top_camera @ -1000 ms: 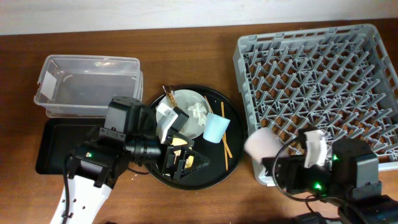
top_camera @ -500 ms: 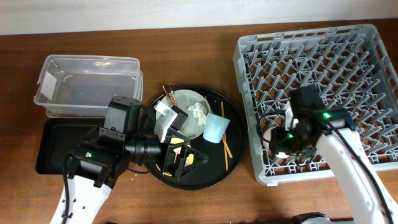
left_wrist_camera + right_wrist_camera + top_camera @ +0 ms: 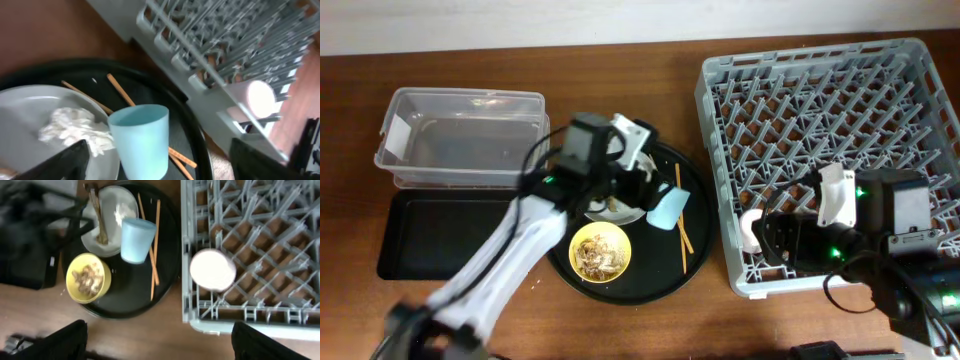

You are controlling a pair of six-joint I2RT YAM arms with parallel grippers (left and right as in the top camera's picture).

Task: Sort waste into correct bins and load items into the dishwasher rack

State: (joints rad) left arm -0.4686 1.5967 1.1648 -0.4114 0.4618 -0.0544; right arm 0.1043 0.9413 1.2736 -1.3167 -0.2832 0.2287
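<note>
The pink cup [image 3: 212, 269] sits in the dishwasher rack [image 3: 830, 120], in a cell near the rack's lower-left corner in the overhead frame. From the right wrist I see only a pale round disc among the pegs, so I cannot tell whether that is its mouth or its base. Overhead, my right arm's dark housing covers part of it. My right claw [image 3: 159, 330] is spread wide and empty, its fingers [image 3: 55, 342] just dark blurs cut off at the bottom corners.

Left of the rack is the round black tray [image 3: 698, 215]. The blue cup [image 3: 140, 140] lies on its side on it, just beside the white plate [image 3: 30, 110], which carries a tissue wad [image 3: 75, 127]. The chopsticks [image 3: 680, 232] lie on the tray to the right of the cup; in the left wrist view the cup hides their middle. My left claw [image 3: 159, 150] is also spread and grips nothing.

Overhead, the left arm covers the plate's upper-left part. The yellow bowl [image 3: 600, 252] with food scraps [image 3: 603, 257] shows overhead and from the right wrist, never from the left. The right wrist also catches a brown strip [image 3: 97, 212] on the plate, too blurred to identify. The overhead view shows the clear tub [image 3: 460, 140] at upper left and the shallow black tray [image 3: 410, 235] below it on the wooden surface [image 3: 620, 70].
</note>
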